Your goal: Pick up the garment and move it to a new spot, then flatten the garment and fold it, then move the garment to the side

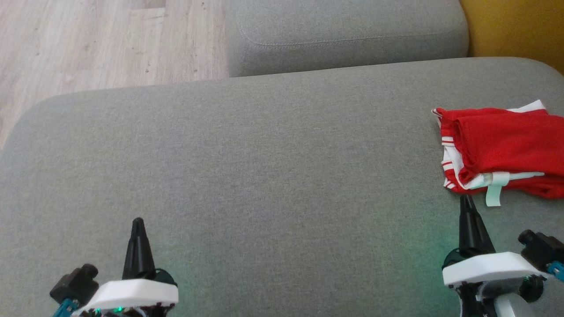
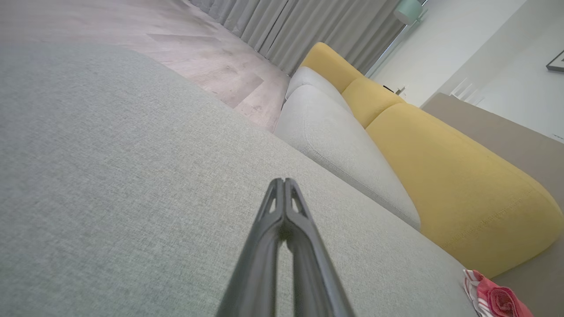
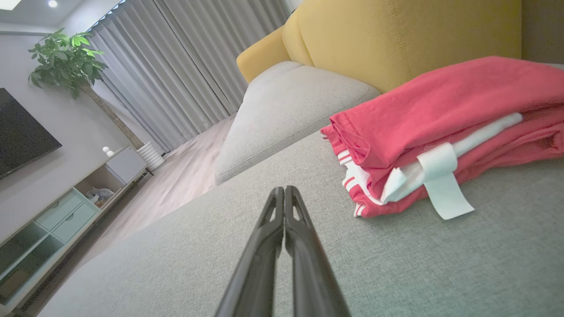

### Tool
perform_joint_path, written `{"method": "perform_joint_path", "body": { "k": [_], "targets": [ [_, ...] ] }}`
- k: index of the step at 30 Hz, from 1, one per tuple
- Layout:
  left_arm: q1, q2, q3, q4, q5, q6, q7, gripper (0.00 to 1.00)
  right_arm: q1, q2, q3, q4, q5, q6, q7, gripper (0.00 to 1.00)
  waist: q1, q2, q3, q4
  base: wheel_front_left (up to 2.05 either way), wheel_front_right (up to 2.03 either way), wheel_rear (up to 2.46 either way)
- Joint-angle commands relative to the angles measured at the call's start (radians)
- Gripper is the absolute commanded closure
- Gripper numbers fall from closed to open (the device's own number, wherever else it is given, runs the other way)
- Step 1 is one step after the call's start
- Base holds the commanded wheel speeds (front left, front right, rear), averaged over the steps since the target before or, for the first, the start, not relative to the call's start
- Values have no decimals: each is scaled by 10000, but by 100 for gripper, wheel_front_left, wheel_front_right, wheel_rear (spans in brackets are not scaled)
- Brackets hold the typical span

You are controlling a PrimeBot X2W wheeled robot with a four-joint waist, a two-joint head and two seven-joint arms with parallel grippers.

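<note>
big grey sofa cushion (image 1: 264, 176) in front of me. the red garment (image 1: 502, 145) lay folded at its right edge, so i figured the move-aside step was basically done. left gripper (image 1: 138, 221) and right gripper (image 1: 465, 199) were both pinched together, holding nothing, the right one just beside the garment. next i'd only back the arms off.

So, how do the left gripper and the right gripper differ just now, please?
The right gripper sits by the folded red garment, its tip close to the near edge but apart; the left gripper sits over bare grey sofa cushion, far from the garment. The right gripper reaches slightly further forward than the left gripper. Both are shut and empty.
</note>
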Motion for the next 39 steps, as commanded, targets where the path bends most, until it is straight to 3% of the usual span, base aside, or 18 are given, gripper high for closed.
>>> {"method": "perform_joint_path", "body": {
  "k": [1,39],
  "targets": [
    [-488,15,221,-336,-186,-40,32,100,-525,-89,-1,-361,256,5,83,100,0,1,0,1,0,0,0],
    [-750,29,946,-356,-3743,-195,1154,100,-760,-128,-376,-413,4638,11,1143,100,0,1,-9,30,0,0,0]
  ]
}}
